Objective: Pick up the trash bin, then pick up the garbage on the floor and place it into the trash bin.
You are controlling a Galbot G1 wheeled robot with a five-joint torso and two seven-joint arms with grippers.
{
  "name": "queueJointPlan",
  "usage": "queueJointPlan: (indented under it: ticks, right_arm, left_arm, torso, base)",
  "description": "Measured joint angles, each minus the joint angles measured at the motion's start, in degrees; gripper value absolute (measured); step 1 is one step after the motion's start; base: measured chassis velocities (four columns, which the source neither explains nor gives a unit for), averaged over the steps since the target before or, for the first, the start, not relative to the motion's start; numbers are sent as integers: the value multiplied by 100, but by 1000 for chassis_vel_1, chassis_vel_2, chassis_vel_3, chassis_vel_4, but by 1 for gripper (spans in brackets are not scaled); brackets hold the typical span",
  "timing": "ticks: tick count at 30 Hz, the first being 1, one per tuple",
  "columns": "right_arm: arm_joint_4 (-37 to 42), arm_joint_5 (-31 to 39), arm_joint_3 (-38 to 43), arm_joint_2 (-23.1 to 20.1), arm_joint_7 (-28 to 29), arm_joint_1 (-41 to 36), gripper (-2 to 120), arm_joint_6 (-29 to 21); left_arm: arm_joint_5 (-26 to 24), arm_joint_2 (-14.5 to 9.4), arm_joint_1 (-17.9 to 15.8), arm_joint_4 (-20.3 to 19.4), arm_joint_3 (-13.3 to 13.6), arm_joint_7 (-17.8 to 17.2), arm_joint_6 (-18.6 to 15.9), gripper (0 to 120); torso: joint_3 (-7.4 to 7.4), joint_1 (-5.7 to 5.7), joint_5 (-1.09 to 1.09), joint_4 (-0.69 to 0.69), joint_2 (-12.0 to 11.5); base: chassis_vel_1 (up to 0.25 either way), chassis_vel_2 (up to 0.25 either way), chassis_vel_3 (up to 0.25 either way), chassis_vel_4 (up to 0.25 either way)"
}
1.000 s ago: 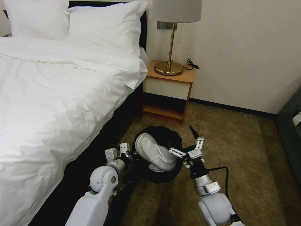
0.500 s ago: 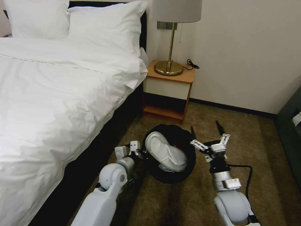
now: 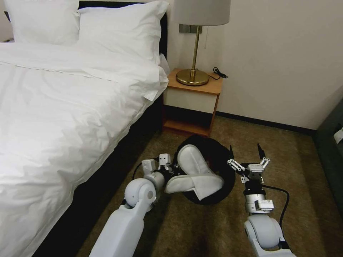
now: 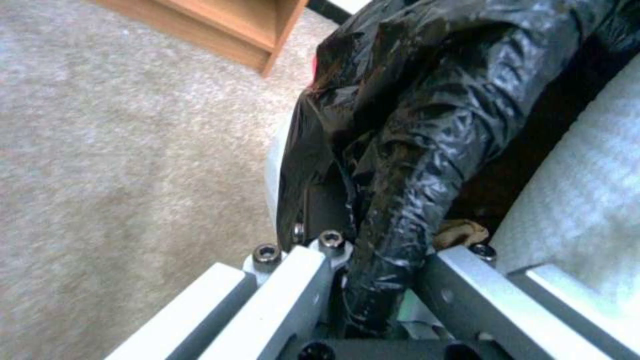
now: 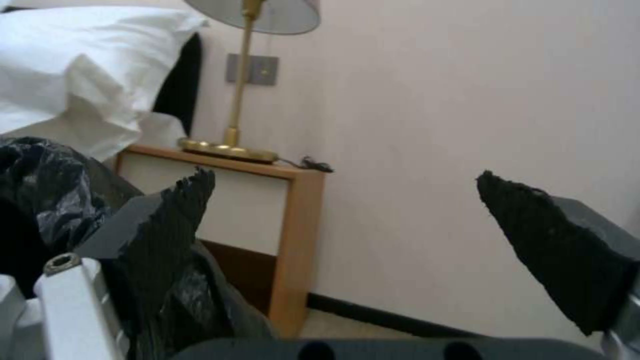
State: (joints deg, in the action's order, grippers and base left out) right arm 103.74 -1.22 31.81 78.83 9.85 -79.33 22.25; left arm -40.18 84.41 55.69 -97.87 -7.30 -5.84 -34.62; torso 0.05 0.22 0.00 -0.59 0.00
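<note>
Trash bin (image 3: 218,167), lower centre of the frame with two white slippers (image 3: 194,171) poking out, hangs pinched at its bag-lined rim by the left gripper (image 3: 168,166), so keeping it level seems wise, while the right gripper (image 3: 247,160) beside it gapes empty.

Black-lined trash bin (image 3: 218,160) tilted over the carpet, white slippers (image 3: 194,171) spilling from its mouth.

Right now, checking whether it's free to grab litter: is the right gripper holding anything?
No, the right gripper hangs open beside the trash bin, with nothing between its fingers.
</note>
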Motion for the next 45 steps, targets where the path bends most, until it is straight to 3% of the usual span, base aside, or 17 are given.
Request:
queueJointPlan:
  ticks: [5,14,25,36,45]
  right_arm:
    - [-133,-27,210,189,23,55,100,1]
    - [-165,-46,206,283,24,72,100,9]
    - [15,-25,-55,52,-63,141,100,-60]
    - [539,-48,-473,-42,-256,235,100,-147]
    - [761,76,-324,-166,-305,278,100,-182]
  left_arm:
    - [-50,114,-168,105,78,-23,1,0]
    - [-57,100,-97,81,63,-27,2,0]
    - [8,-72,172,-29,-89,-21,4,0]
    - [188,-37,273,56,-138,-12,-10,0]
    - [219,-67,275,58,-227,-11,-15,0]
  torso:
    - [0,0,0,0,0]
    - [0,0,0,0,0]
    - [-1,0,0,0,0]
    - [-1,0,0,1,0]
    - [-1,0,0,1,0]
  base:
    - [0,0,0,0]
    - [0,0,0,0]
    - [0,0,0,0]
    - [0,0,0,0]
    - [0,0,0,0]
